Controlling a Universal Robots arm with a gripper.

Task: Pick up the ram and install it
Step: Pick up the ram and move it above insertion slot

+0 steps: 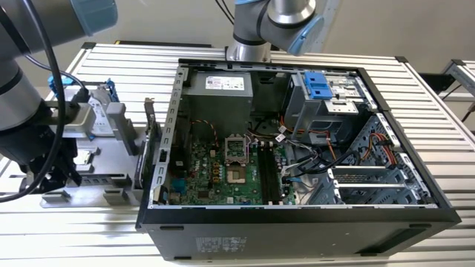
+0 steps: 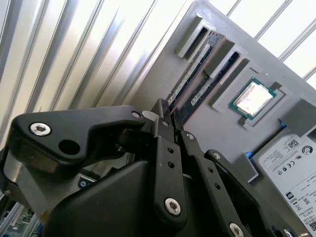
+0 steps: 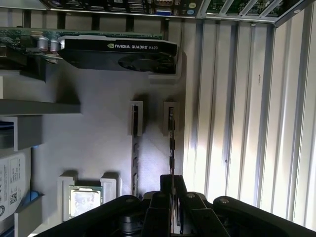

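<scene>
The ram is a long thin stick standing on edge in a slot of the grey parts tray. In the second wrist view the ram runs straight into my fingertips. My gripper sits over one end of it, black fingers pressed close on either side, and looks shut on it. The stick still rests in its holder. A second stick stands in the slot beside it. In the exterior view my gripper hangs over the tray at the exterior view's left, beside the open computer case.
The tray also holds a square silver processor, a hard drive and a black graphics card. Inside the case the motherboard's black memory slots lie near the middle, with cables and a drive cage close by.
</scene>
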